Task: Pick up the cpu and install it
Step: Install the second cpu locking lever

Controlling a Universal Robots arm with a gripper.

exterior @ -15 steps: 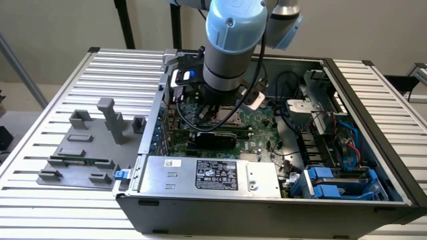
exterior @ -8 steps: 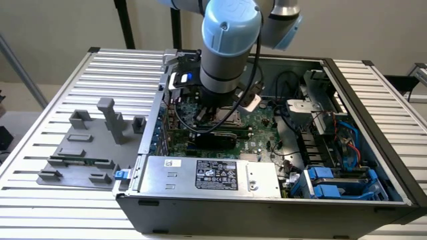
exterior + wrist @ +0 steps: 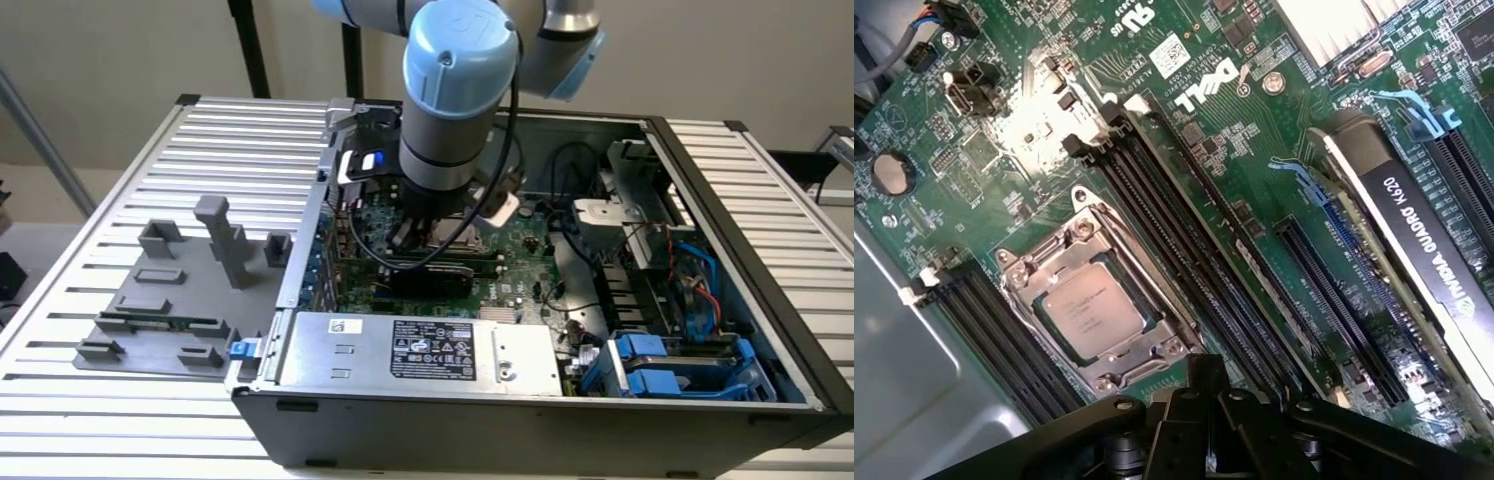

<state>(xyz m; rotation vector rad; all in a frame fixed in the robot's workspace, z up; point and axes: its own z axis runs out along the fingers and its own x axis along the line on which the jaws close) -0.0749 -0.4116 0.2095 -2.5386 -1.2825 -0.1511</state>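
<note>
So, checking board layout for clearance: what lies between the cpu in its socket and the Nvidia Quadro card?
In the wrist view, long black memory slots, at least one of them filled, run between the cpu and the Nvidia Quadro card, along with a black expansion slot.

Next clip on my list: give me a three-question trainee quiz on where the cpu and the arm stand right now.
1. True or false: the cpu lies inside the socket frame.
2. In the exterior view, what is the arm reaching into: A) the grey fixture tray, B) the open computer case, C) the slatted table?
3. Fill in: the black card on the motherboard is printed NVIDIA ____ K620.

Key: 1 true; 2 B; 3 Quadro.
</note>
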